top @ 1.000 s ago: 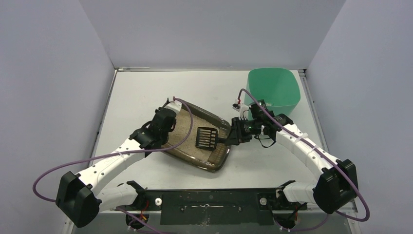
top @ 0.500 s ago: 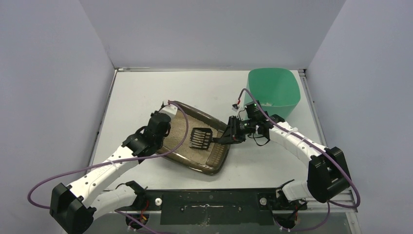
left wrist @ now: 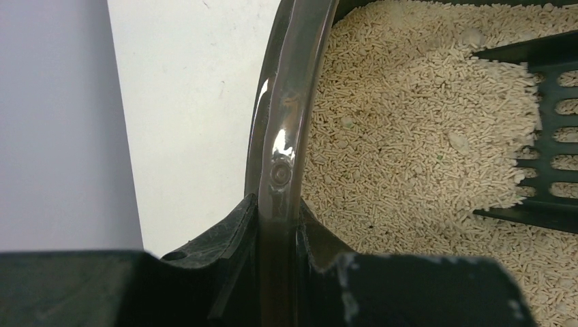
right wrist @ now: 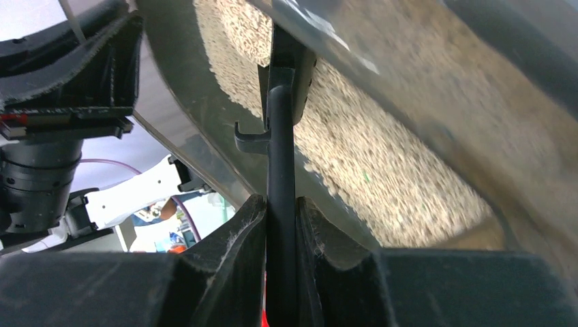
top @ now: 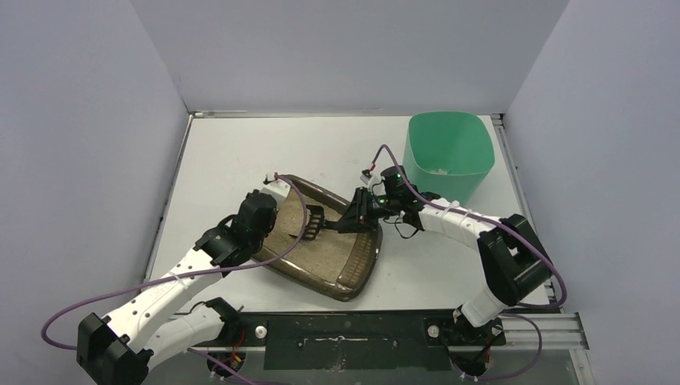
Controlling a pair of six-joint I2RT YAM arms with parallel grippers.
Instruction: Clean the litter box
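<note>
The litter box [top: 353,273] is a dark tray with beige granules [top: 321,249], lying at the table's middle and tilted with its left side raised. My left gripper [top: 269,210] is shut on the box's left rim [left wrist: 281,122]. My right gripper [top: 353,220] is shut on the handle [right wrist: 281,157] of the small black slotted scoop [top: 314,222]. The scoop's head dips into the granules near the box's upper left; its slots show at the right of the left wrist view [left wrist: 552,129]. The granules fill the upper right of that view [left wrist: 409,122].
A mint-green bin [top: 447,152] stands at the back right, with a little pale matter on its floor. Purple cables loop from both arms over the table. Grey walls close in the table on three sides.
My right gripper has carried the scoop leftward across the box, from its right side to its upper left. My left arm has shifted slightly back toward me with the rim, keeping the box tilted.
</note>
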